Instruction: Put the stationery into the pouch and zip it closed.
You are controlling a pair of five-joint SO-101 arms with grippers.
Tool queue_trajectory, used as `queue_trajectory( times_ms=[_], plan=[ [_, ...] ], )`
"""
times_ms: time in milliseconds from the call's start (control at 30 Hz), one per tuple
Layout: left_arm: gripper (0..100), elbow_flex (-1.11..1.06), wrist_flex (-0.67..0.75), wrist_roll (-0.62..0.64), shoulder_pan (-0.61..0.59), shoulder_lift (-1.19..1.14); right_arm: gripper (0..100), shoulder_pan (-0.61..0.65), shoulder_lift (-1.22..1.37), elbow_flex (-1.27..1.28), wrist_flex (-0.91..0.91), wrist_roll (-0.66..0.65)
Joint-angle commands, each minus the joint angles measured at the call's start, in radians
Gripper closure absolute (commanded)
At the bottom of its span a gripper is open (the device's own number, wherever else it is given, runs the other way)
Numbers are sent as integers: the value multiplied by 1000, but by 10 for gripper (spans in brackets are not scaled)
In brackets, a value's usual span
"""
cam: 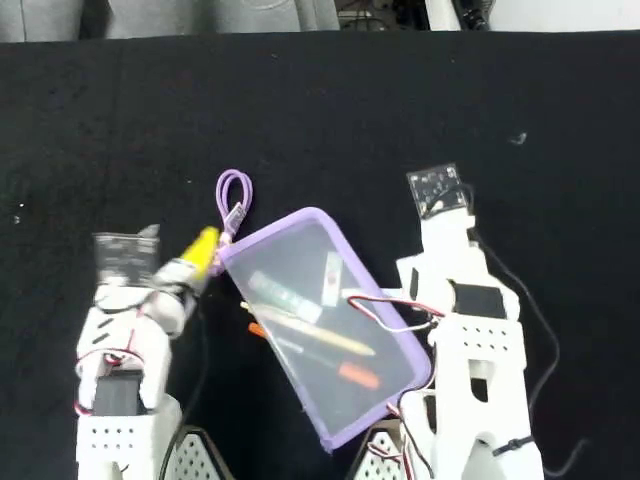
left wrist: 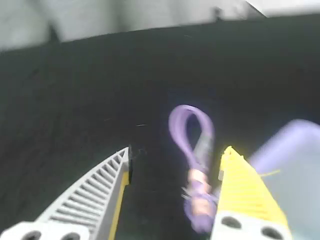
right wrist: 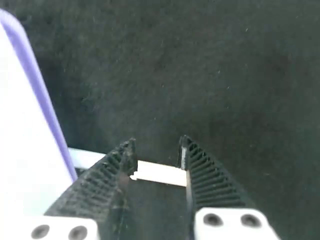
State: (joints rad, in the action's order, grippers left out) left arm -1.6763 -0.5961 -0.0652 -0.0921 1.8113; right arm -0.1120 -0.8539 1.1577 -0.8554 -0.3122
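Observation:
A clear pouch [cam: 330,330] with purple trim lies slanted in the middle of the black table. Inside it are a yellow pencil [cam: 320,332], an orange pen [cam: 357,376] and a small white piece [cam: 332,278]. An orange tip [cam: 257,328] pokes past the pouch's left edge. A purple loop [cam: 233,200] hangs from its upper left corner. My left gripper [cam: 190,250] is open, and the loop [left wrist: 192,145] sits between its fingers, close to the yellow one [left wrist: 245,190]. My right gripper [right wrist: 157,141] is open beside the pouch's purple edge [right wrist: 35,95], over a white strip [right wrist: 160,172].
The right arm [cam: 470,310] stands against the pouch's right side, with red and white wires [cam: 385,315] draped over the pouch. The black cloth [cam: 320,110] stretches bare behind the pouch up to the table's far edge.

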Motion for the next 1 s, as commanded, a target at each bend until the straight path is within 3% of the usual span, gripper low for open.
queue_trajectory(
  times_ms=[0,200,433,700,967],
  plan=[
    [712,47,15,199,-280,9,850,126,8,-131,-54,52],
    [712,64,-83,256,-634,9,850,416,22,-340,-173,55],
    [712,-19,-140,255,-892,9,851,637,320,-576,-169,55],
    [712,-24,-141,255,-969,9,853,767,757,-843,-71,55],
    [712,-24,-141,255,-972,9,853,779,1036,-966,44,55]
  ],
)
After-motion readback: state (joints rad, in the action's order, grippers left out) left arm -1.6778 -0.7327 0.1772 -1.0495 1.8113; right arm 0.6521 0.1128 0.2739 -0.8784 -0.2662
